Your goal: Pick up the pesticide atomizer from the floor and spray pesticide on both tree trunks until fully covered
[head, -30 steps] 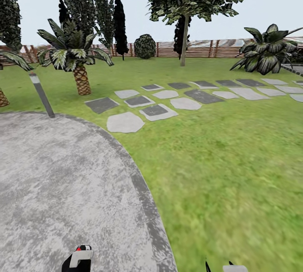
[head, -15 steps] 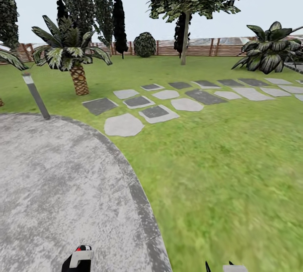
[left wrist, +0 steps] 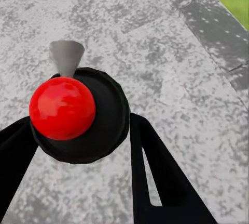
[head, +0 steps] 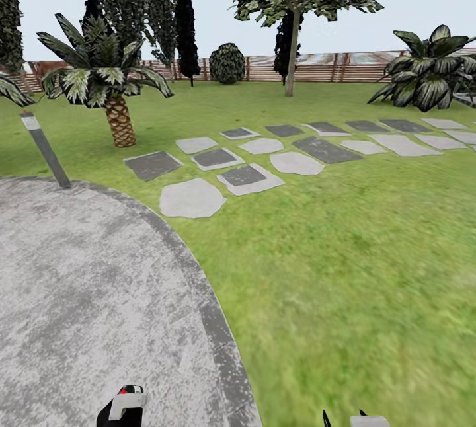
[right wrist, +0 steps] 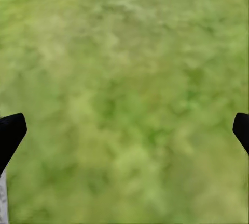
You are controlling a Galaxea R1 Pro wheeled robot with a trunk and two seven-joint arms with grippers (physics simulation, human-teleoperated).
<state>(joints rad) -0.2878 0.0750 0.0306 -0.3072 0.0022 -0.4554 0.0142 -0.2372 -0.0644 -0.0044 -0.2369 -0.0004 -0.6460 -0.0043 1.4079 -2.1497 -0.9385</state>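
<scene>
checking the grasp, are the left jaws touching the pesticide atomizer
Touching: the left wrist view shows both dark jaws pressed against the sides of the pesticide atomizer.

The grey speckled paved floor (head: 86,295) fills the lower left of the head view, its darker curved edge sweeping from the left side down to the bottom centre. A slanted grey bollard post (head: 45,149) stands at that edge at the left, and green lawn (head: 357,268) lies to the right. Flat grey stepping stones (head: 264,159) lie on the lawn, running toward the upper right.

Stepping stones (head: 264,162) across grass, small palm (head: 109,83), leaning bollard (head: 45,149), round shrub (head: 227,63)
</scene>
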